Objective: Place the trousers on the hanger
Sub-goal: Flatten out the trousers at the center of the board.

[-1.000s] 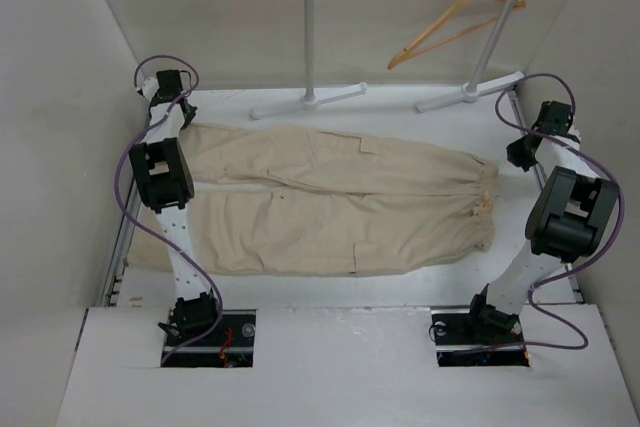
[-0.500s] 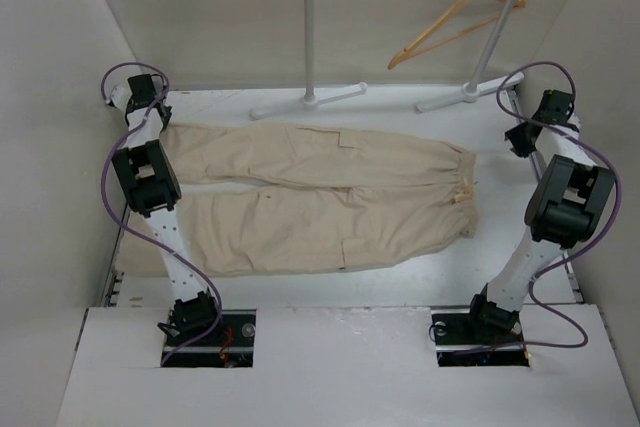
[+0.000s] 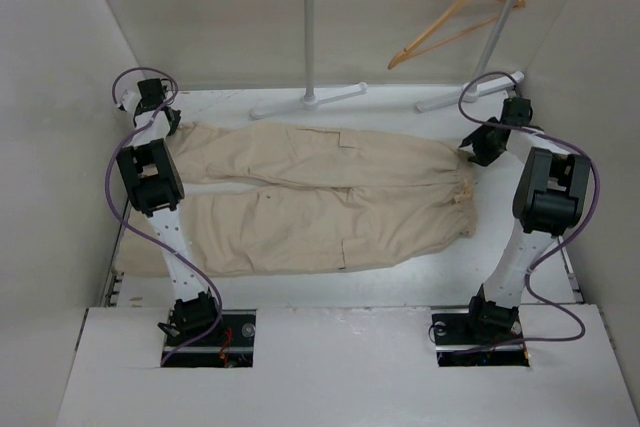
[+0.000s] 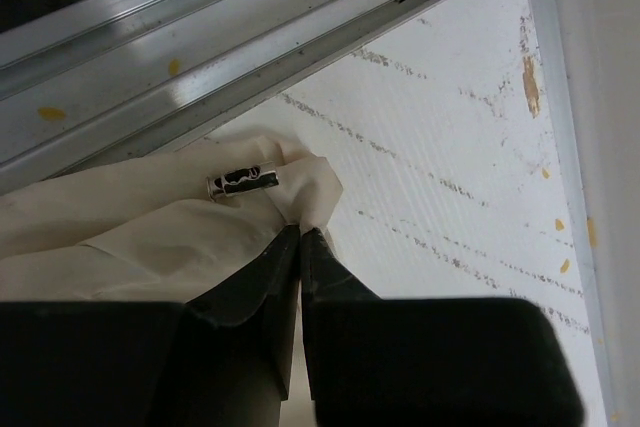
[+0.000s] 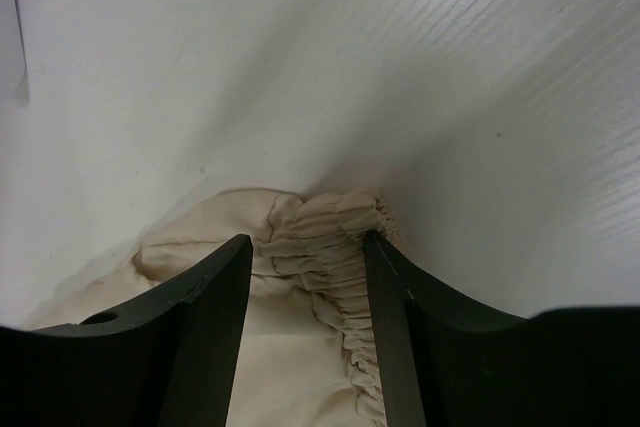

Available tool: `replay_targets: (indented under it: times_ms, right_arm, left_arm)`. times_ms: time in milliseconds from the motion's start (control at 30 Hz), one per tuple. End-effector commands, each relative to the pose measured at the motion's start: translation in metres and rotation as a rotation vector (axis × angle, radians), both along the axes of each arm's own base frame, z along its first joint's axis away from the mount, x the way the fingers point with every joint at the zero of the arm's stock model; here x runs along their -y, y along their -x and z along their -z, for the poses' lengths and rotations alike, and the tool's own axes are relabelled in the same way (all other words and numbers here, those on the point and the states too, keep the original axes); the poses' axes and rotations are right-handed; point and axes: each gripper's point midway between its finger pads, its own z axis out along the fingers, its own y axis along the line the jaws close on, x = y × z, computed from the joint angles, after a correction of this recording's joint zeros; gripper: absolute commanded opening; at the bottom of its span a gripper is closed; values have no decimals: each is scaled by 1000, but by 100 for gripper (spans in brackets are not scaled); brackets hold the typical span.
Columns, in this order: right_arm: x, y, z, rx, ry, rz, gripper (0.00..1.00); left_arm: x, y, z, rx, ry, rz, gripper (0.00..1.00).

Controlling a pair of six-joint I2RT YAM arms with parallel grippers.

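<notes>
The beige trousers (image 3: 320, 197) lie flat across the table, legs to the left and gathered waist to the right. My left gripper (image 3: 166, 119) is at the far leg's cuff. In the left wrist view the left gripper (image 4: 300, 231) is shut on a fold of the trousers (image 4: 120, 232), beside a small metal cord toggle (image 4: 243, 181). My right gripper (image 3: 478, 150) is at the far corner of the waist. In the right wrist view the right gripper (image 5: 308, 245) stands open, its fingers either side of the elastic waistband (image 5: 330, 222). The wooden hanger (image 3: 455, 22) hangs on the rack, far right.
The white clothes rack (image 3: 310, 37) stands behind the trousers, its feet (image 3: 305, 102) on the table's far edge. Aluminium rails (image 4: 200, 47) run along the table's left edge by the left gripper. Walls close in on both sides.
The trousers slid left with the left gripper. The right gripper opened and moved left onto the far corner of the waistband.
</notes>
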Motion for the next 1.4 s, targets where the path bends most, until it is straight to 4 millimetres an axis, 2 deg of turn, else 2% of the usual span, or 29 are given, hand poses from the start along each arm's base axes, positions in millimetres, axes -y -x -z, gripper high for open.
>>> replay_targets:
  times_ms: [0,100,200,367,433,500,600,633,767,833,900,933,1067,1167,1267,1367]
  right_arm:
    - [13,5,-1,-20,52,46,54]
    - [31,9,-25,46,159,102,55]
    - [35,12,-43,97,194,106,55]
    - [44,28,-25,-1,206,118,56]
    - [45,29,-23,-11,218,107,58]
    - [34,23,-20,-20,199,60,58]
    - [20,24,-4,-91,142,29,55]
    - [13,22,0,-99,127,10,52]
    - [5,20,16,-125,77,28,37]
    - [3,19,21,-127,53,53,21]
    - [6,16,15,-92,63,76,7]
    - [8,13,5,-59,73,97,3]
    - [26,8,-37,34,142,172,0]
    - [60,14,-63,71,183,257,0]
    - [91,22,-71,79,194,324,0]
    - [111,32,-63,59,193,369,0]
  left_arm:
    - [-5,-4,-54,98,-27,-10,4]
    - [-3,-5,-53,98,-27,-4,4]
    - [-1,-6,-55,102,-28,1,4]
    - [-2,-8,-59,110,-32,2,4]
    - [-1,-8,-58,108,-31,4,4]
    - [-1,-8,-56,105,-30,4,4]
    - [-1,-8,-54,101,-29,4,4]
    - [-1,-7,-52,98,-28,4,4]
    - [-1,-7,-51,97,-26,5,4]
    - [0,-7,-51,97,-26,7,4]
    - [0,-7,-51,97,-26,7,4]
    - [2,-7,-52,99,-26,11,4]
    - [5,-9,-54,106,-20,18,3]
    - [6,-6,-60,113,-20,16,2]
    - [2,0,-72,145,-23,5,1]
    - [-2,9,-86,186,-11,-24,0]
